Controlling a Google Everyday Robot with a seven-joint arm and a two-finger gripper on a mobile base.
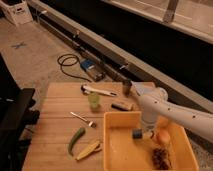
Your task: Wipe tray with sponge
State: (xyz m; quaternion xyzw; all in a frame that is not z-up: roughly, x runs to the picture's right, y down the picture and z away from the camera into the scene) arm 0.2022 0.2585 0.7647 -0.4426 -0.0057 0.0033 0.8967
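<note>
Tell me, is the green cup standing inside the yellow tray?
No, the green cup stands on the wooden table, outside the tray where the hand works.
</note>
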